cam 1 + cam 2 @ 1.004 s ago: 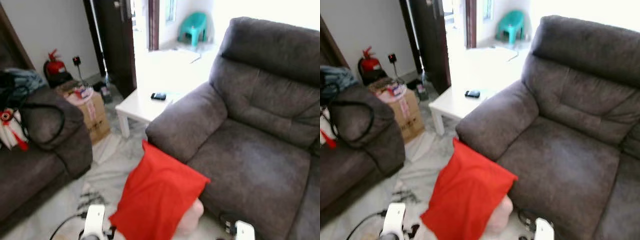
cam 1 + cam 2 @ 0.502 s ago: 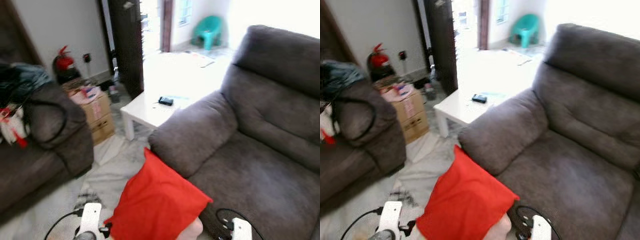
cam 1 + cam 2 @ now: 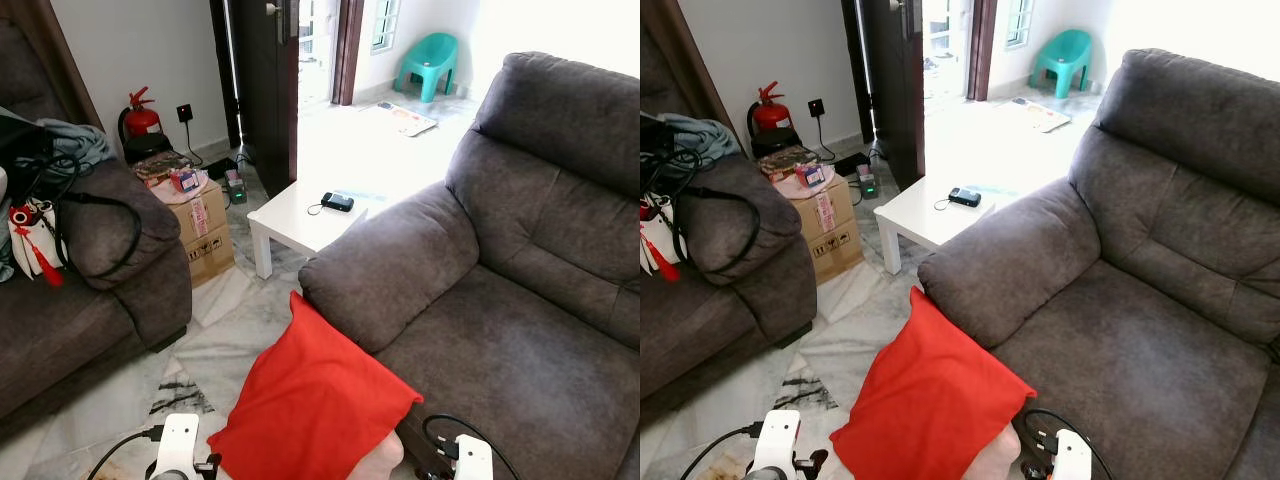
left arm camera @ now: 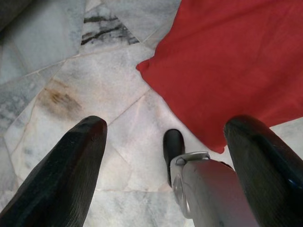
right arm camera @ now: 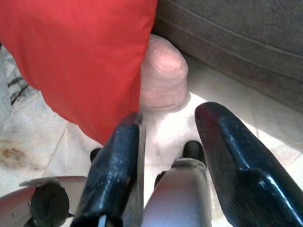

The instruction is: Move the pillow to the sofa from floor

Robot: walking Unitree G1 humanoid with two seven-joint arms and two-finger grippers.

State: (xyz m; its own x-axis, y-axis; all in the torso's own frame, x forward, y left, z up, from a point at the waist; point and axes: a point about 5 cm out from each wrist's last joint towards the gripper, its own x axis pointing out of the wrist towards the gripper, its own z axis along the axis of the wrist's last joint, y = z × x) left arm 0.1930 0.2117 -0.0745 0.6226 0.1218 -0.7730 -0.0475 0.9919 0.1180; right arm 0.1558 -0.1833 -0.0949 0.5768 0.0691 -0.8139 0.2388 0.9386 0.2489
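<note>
A red pillow (image 3: 312, 402) stands on the marble floor, leaning against the front of the grey sofa (image 3: 520, 350) below its armrest. A pale pink rounded object (image 5: 163, 71) pokes out from behind the red pillow. My left arm (image 3: 177, 450) is low beside the pillow's left corner. In the left wrist view the left gripper (image 4: 165, 125) is open over bare floor, with the pillow (image 4: 232, 61) just beyond its fingers. My right arm (image 3: 470, 462) is low at the sofa's front. The right gripper (image 5: 171, 113) is open, close to the pillow's lower edge (image 5: 80, 52) and the pink object.
A low white table (image 3: 295, 220) with a small black device (image 3: 338, 202) stands beyond the sofa arm. A cardboard box (image 3: 200, 225) and a second dark sofa (image 3: 90, 300) with bags are at the left. A fire extinguisher (image 3: 140, 115) is by the wall.
The whole picture has shifted and sharpened, so the camera moved. The pillow still leans on the sofa front, and both arms stay low at the bottom edge.
</note>
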